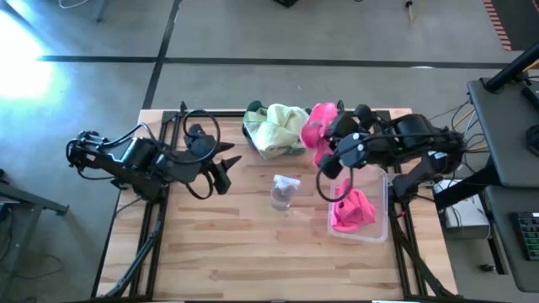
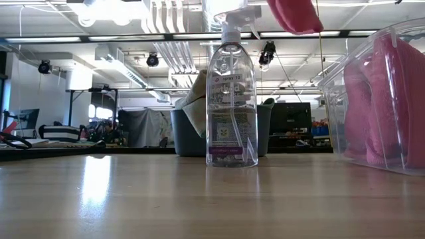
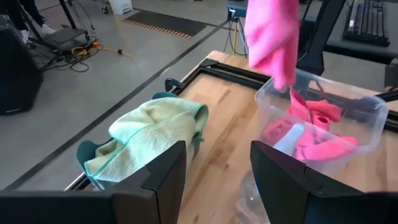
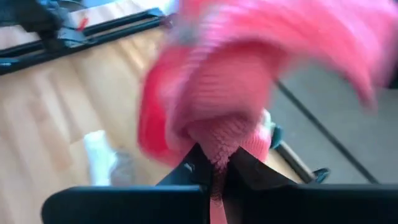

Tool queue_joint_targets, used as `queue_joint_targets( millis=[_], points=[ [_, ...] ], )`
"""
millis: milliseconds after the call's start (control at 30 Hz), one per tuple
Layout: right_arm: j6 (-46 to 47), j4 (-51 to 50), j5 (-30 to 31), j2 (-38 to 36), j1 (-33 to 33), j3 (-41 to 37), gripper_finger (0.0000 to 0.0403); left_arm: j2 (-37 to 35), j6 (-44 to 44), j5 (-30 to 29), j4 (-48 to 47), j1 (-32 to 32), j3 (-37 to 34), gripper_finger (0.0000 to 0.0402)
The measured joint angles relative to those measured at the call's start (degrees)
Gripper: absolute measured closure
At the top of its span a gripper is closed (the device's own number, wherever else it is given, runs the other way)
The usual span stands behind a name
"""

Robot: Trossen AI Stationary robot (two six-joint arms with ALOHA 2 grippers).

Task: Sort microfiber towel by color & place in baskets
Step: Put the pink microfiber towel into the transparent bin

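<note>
Presently, right end effector (image 4: 214,171): pressed together on a pink towel (image 1: 318,128), held in the air near the far edge of the counter (image 1: 236,244), between the teal basket and the clear basket.
Held towel: it hangs from the fingers, clear of the counter; in the left wrist view it dangles above the clear basket's far rim.
Left end effector (image 1: 221,168): fingers spread, nothing between them, over the left half of the counter, facing the teal basket.
Clear basket (image 1: 381,210): on the right side of the counter, with pink towels (image 1: 352,210) bunched inside.
Teal basket (image 3: 87,152): at the far edge near the middle, mostly hidden under light green towels (image 1: 278,128) that spill over its rim.
Spray bottle (image 2: 232,99): clear, upright near the counter's middle, between the two baskets and apart from both.
</note>
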Motion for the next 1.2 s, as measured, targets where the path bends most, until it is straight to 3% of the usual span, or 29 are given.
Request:
queue_joint_targets(
  millis=[400,867,1200],
  points=[
    [5.1,-0.34,-5.3,-6.25,0.28,-8.88,0.0394,-0.45,-0.03,-0.15,-2.23,0.0,0.0,0.0238],
    [15.86,0.14,-6.15,-22.21,1.05,-34.84,0.0394,-0.76,-0.89,-1.54,-2.74,0.0,0.0,0.0238],
    [22.38,14.6,-8.16,-35.03,7.2,-54.7,0.0394,-0.76,-2.32,-1.63,-2.68,0.0,0.0,0.0238]
  ],
)
